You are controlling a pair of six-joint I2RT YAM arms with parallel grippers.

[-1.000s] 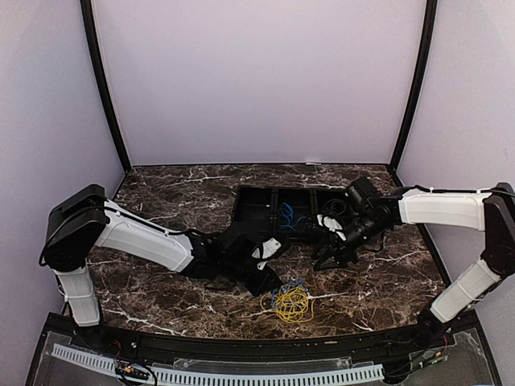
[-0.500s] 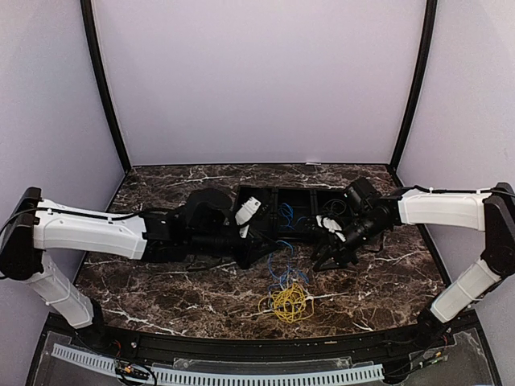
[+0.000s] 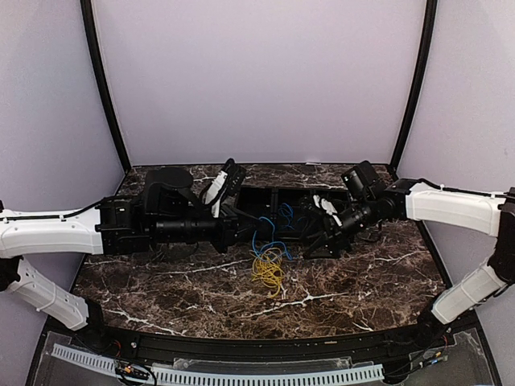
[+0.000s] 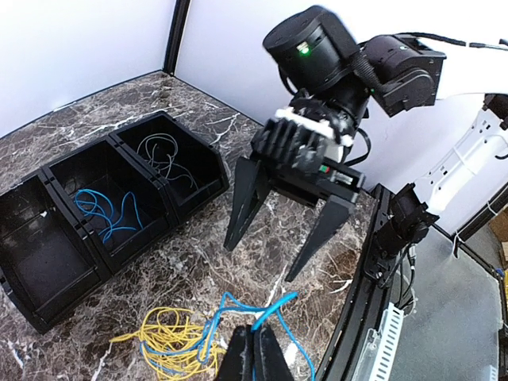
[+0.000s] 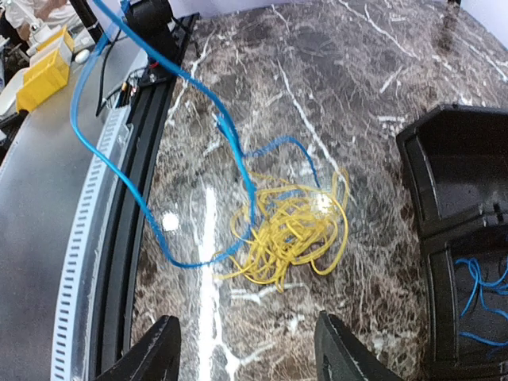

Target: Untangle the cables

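My left gripper (image 4: 254, 353) is shut on a blue cable (image 4: 274, 305) and holds it above the marble table. That cable trails down into a yellow cable coil (image 4: 167, 341) and is still looped through it. From above, the left gripper (image 3: 248, 235) sits just left of the blue cable (image 3: 265, 241), with the yellow coil (image 3: 268, 273) below it. My right gripper (image 5: 248, 357) is open and empty, hovering short of the yellow coil (image 5: 290, 226) and the raised blue cable (image 5: 238, 159). The left wrist view shows it too, the right gripper (image 4: 262, 262) with fingers spread.
A black three-compartment bin (image 3: 265, 197) stands behind the pile. Its middle compartment holds another blue cable (image 4: 103, 210); the end one holds a thin dark wire (image 4: 163, 155), and the third looks empty. The table's front rail (image 5: 119, 198) runs close to the coil.
The left arm swung back and to the left, pulling the blue cable up out of the pile. The yellow coil was dragged left and away from the front edge. The right gripper opened wider.
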